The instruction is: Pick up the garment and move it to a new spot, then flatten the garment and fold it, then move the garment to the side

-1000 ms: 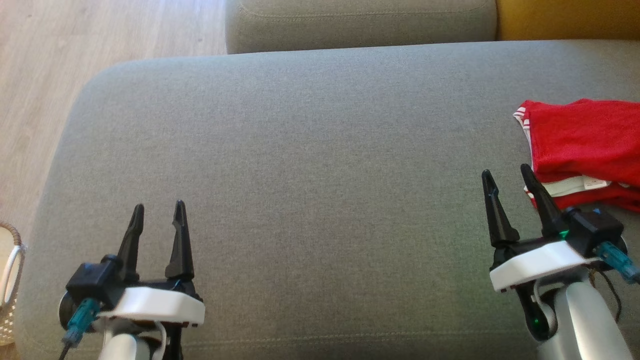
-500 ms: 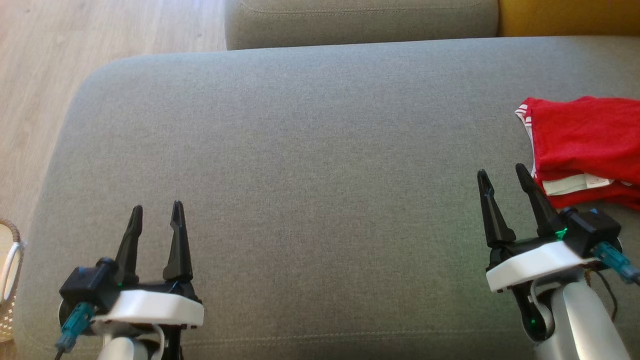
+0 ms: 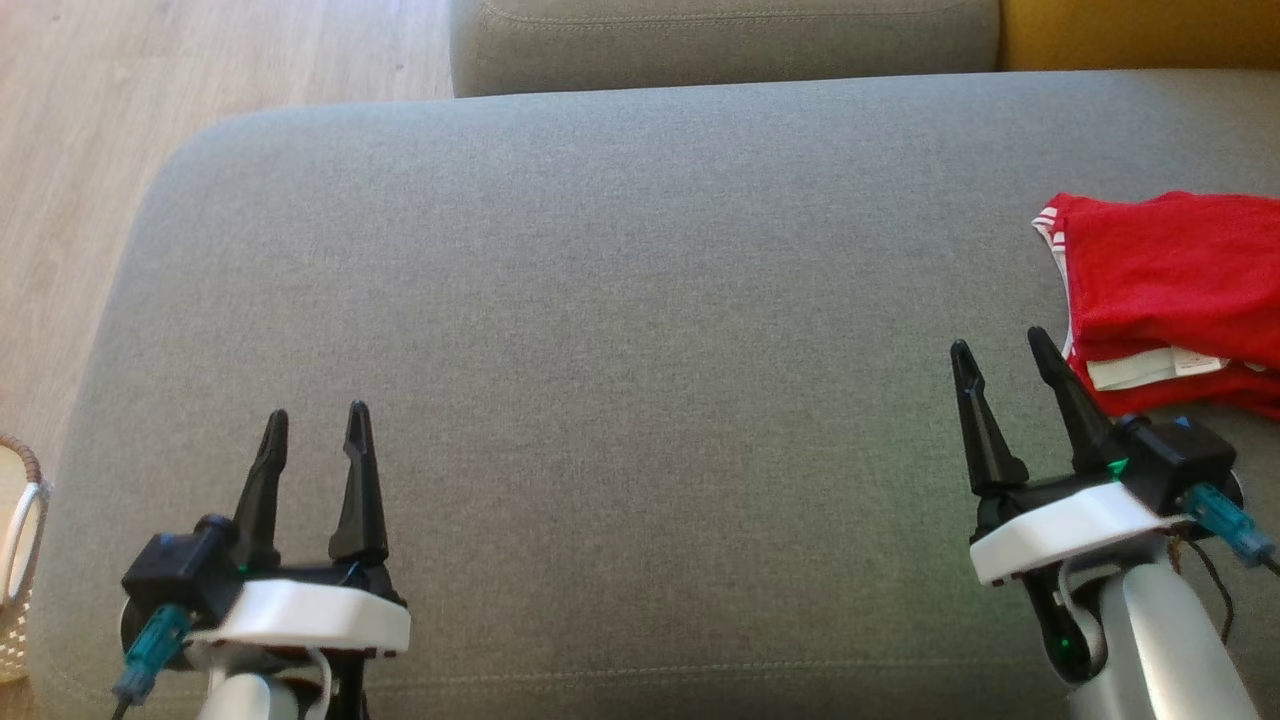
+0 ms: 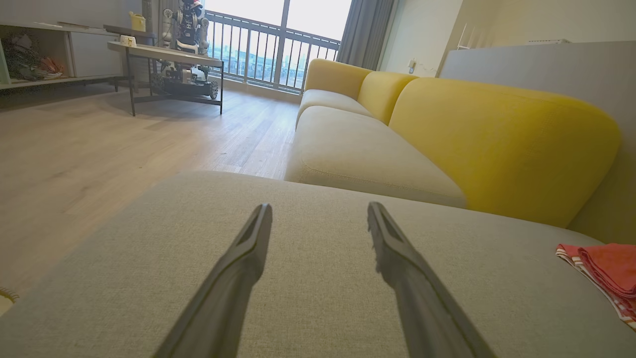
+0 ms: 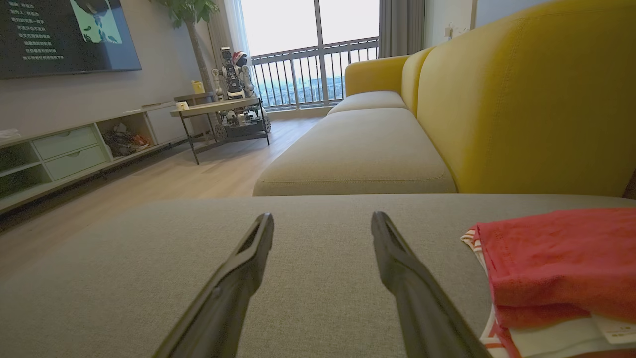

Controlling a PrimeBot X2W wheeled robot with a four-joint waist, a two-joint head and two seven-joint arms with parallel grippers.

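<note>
Both claws hover low over the grey sofa cushion [image 3: 620, 300], and both are empty. The left claw [image 3: 317, 412] is at the near left, fingers spread wide with nothing between them. The right claw [image 3: 1000, 340] gapes just as wide, just beside the red garment [image 3: 1170, 270]. That lies folded at the cushion's right side, its white-striped trim and label showing. The yellow backrest [image 5: 521, 99] stands behind.

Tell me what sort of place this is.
Most likely a home living room: a yellow sofa with grey seat cushions, a wall-mounted screen above a low cabinet, and a glass balcony door.
</note>
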